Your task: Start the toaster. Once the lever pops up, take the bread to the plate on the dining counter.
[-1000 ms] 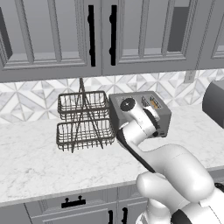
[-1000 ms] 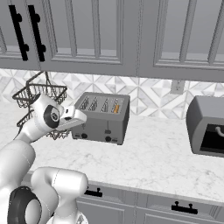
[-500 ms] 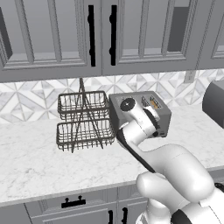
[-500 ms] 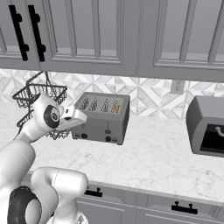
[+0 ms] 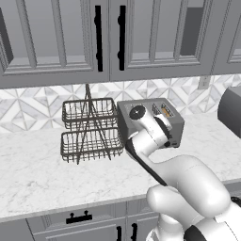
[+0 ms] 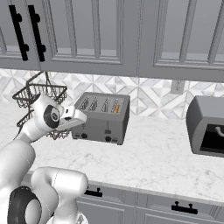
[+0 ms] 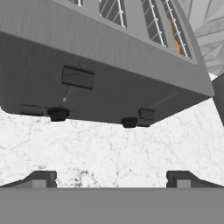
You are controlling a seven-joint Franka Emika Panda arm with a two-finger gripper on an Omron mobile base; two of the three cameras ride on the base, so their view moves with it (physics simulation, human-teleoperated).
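The gripper (image 7: 109, 178) has its fingers spread wide, gripping nothing. The lever (image 7: 78, 77) lies ahead of the fingertips, toward the left one, its long axis crosswise on the toaster (image 7: 131, 87) front

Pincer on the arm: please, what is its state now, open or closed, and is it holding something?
Pincer: open, holding nothing; the fingertips stand wide apart over the marble worktop, short of the toaster.

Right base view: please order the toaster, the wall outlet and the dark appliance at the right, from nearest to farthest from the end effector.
1. Toaster, just right of the end effector.
2. Wall outlet, on the backsplash, further right.
3. Dark appliance, at the far right edge.
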